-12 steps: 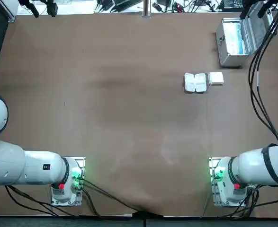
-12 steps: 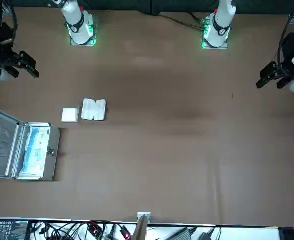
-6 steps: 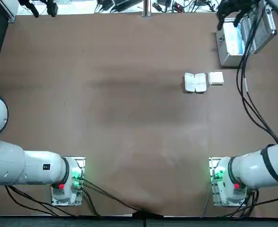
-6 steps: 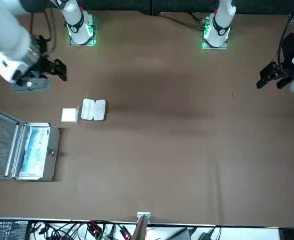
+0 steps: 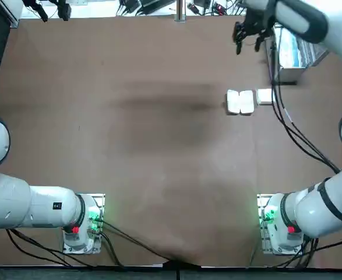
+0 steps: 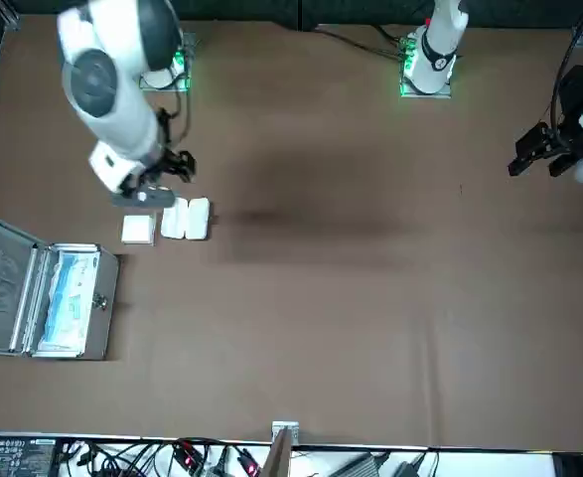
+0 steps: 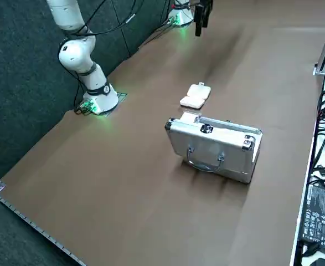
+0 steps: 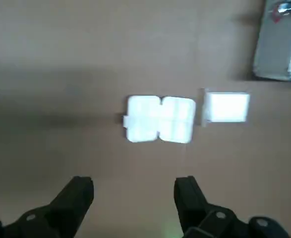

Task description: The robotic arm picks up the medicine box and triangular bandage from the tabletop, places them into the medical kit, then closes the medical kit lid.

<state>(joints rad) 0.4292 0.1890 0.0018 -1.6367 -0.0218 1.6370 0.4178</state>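
Wrist view shows the fingers of my right gripper [image 8: 135, 183] wide apart, with nothing between them; it hangs above the surface [image 5: 130, 146]. Toward the surface's far right corner, the open case [image 6: 108, 310] runs long from near to far, its latch side facing left and its lid [image 6: 3, 290] laid open to the right. The white packet [image 8: 160, 119] lies flat just left of the small white box [image 8: 228, 107], its two lobes side by side, each long from near to far. My cables [image 5: 279, 87] hang between the overhead camera and the box.
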